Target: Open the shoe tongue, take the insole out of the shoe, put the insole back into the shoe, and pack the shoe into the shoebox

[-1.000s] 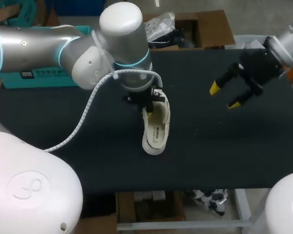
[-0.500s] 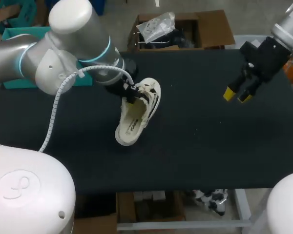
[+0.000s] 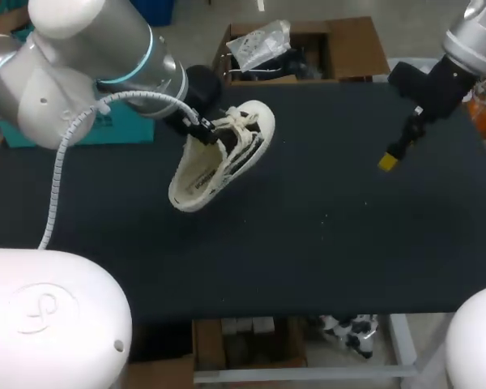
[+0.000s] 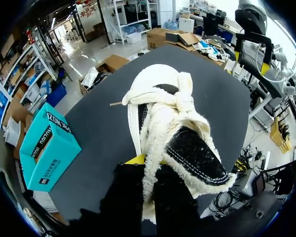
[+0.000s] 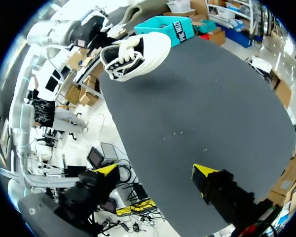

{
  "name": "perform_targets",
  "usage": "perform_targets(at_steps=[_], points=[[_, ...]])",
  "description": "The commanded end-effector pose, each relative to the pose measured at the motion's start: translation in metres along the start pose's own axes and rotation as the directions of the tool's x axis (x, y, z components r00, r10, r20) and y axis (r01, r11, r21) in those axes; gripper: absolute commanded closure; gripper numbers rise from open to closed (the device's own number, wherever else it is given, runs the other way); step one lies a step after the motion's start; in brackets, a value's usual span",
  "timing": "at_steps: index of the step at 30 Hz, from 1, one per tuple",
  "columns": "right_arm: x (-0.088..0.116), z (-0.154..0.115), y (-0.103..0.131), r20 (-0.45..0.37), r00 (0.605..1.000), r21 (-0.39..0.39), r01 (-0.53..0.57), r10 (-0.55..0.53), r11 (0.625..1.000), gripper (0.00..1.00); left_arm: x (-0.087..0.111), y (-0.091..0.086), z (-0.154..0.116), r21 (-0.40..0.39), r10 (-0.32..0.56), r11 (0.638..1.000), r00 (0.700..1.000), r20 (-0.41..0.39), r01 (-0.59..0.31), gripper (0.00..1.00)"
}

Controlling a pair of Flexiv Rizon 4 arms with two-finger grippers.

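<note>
Hanging tilted above the table's (image 3: 324, 243) left half: shoe (image 3: 219, 158) | left gripper (image 4: 150, 160) clamped on its upper | right gripper (image 5: 155, 170) spread, empty, over the table's right side | probably light, floppy fleece, stiffer sole: pinch the tongue edge, not laces

Teal shoebox (image 4: 47, 148) bears white lettering (not clearly readable).

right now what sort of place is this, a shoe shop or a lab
Most likely a robotics lab workcell, not a shop: my left arm and right arm reach over a black table, the left gripper holds a shoe above it, and a teal shoebox sits on the table.
</note>
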State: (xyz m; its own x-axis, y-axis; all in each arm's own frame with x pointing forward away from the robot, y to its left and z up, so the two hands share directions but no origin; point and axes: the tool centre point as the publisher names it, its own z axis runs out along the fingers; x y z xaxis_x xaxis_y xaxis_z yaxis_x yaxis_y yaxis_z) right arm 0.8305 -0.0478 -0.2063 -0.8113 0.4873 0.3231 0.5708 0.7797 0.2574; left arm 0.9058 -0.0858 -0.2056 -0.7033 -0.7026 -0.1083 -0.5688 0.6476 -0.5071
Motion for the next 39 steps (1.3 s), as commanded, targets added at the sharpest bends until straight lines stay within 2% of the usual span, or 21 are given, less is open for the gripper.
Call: perform_targets(at_steps=[1,2,4,7,8,9,13,19,22,30,32,33,35,38,39], points=[[-0.001,-0.007,0.000,0.201,0.942,0.072,0.259,-0.268,0.963,0.00,-0.014,-0.002,-0.042,0.005,0.006,1.000,1.000,0.012,-0.006,1.00],[-0.002,-0.008,-0.002,0.221,0.923,0.083,0.305,-0.316,0.949,0.00,-0.019,-0.003,-0.043,0.005,0.014,1.000,1.000,0.018,-0.014,1.00],[-0.006,-0.010,-0.005,0.251,0.906,0.099,0.326,-0.340,0.940,0.00,-0.031,-0.004,-0.045,-0.002,0.031,1.000,0.999,0.039,-0.030,1.00],[-0.007,-0.013,-0.008,0.298,0.850,0.148,0.408,-0.434,0.901,0.00,-0.053,-0.004,-0.049,-0.003,0.062,0.998,0.997,0.048,-0.062,1.00],[-0.009,-0.013,-0.009,0.308,0.823,0.159,0.451,-0.478,0.878,0.00,-0.062,-0.004,-0.051,0.002,0.069,0.998,0.996,0.057,-0.069,1.00],[-0.010,-0.013,-0.009,0.307,0.771,0.200,0.520,-0.557,0.830,0.00,-0.071,-0.004,-0.053,0.006,0.085,0.996,0.995,0.044,-0.086,1.00],[-0.011,-0.012,-0.010,0.293,0.777,0.199,0.521,-0.558,0.830,0.00,-0.113,-0.005,-0.058,0.018,0.122,0.992,0.991,0.050,-0.123,1.00],[-0.011,-0.012,-0.010,0.293,0.777,0.199,0.521,-0.558,0.830,0.00,-0.190,-0.012,-0.072,0.037,0.209,0.977,0.977,0.052,-0.211,1.00],[-0.011,-0.012,-0.010,0.293,0.777,0.199,0.521,-0.558,0.830,0.00,-0.227,-0.018,-0.077,0.021,0.263,0.964,0.961,0.081,-0.265,1.00],[-0.011,-0.012,-0.010,0.293,0.777,0.199,0.521,-0.558,0.830,0.00,-0.326,-0.015,-0.083,0.014,0.318,0.947,0.942,0.104,-0.321,1.00],[-0.014,-0.011,0.003,0.270,0.772,0.227,0.530,-0.576,0.817,0.00,-0.347,-0.012,-0.082,0.013,0.321,0.946,0.941,0.104,-0.324,1.00],[-0.014,-0.012,0.009,0.249,0.759,0.247,0.551,-0.602,0.797,0.00,-0.357,-0.010,-0.081,0.012,0.325,0.945,0.940,0.100,-0.328,1.00],[-0.018,-0.015,0.017,0.205,0.781,0.291,0.526,-0.589,0.799,0.00,-0.376,-0.007,-0.077,0.009,0.326,0.944,0.940,0.098,-0.329,1.00],[-0.020,-0.017,0.025,0.159,0.785,0.346,0.523,-0.598,0.779,0.00,-0.403,-0.003,-0.066,-0.018,0.333,0.943,0.937,0.102,-0.333,1.00],[-0.022,-0.018,0.027,0.147,0.774,0.362,0.537,-0.615,0.762,0.00,-0.413,-0.003,-0.059,-0.029,0.334,0.942,0.937,0.103,-0.333,1.00]])
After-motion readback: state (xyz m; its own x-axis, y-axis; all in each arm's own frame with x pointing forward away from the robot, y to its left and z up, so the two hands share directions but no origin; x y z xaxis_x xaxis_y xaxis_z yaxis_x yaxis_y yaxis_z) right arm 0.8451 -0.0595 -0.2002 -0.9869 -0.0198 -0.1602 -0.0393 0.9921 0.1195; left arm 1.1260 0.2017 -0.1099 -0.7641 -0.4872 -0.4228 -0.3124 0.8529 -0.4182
